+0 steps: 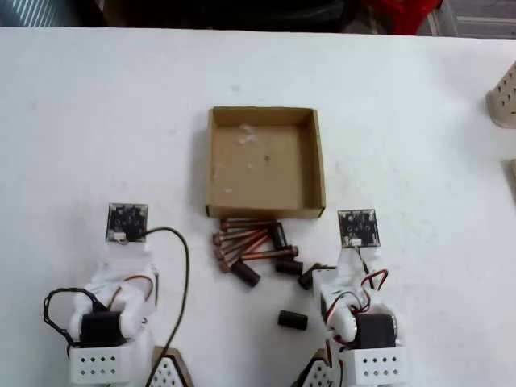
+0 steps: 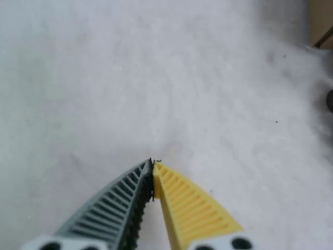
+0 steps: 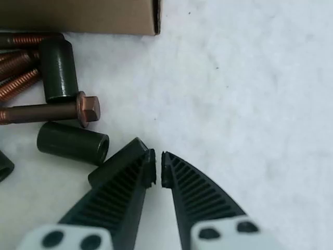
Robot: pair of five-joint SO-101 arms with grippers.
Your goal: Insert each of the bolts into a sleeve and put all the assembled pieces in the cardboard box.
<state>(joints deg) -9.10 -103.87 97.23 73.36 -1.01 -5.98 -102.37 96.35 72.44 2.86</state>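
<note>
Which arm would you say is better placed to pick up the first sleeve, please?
Probably the right. The right gripper hangs just beside a sleeve and a bolt near the cardboard box, while the left gripper sits over bare table, farther from the parts.

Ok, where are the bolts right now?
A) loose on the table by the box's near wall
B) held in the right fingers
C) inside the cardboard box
A: the bolts lie loose on the table, among the sleeves, beside the near wall of the cardboard box.
</note>
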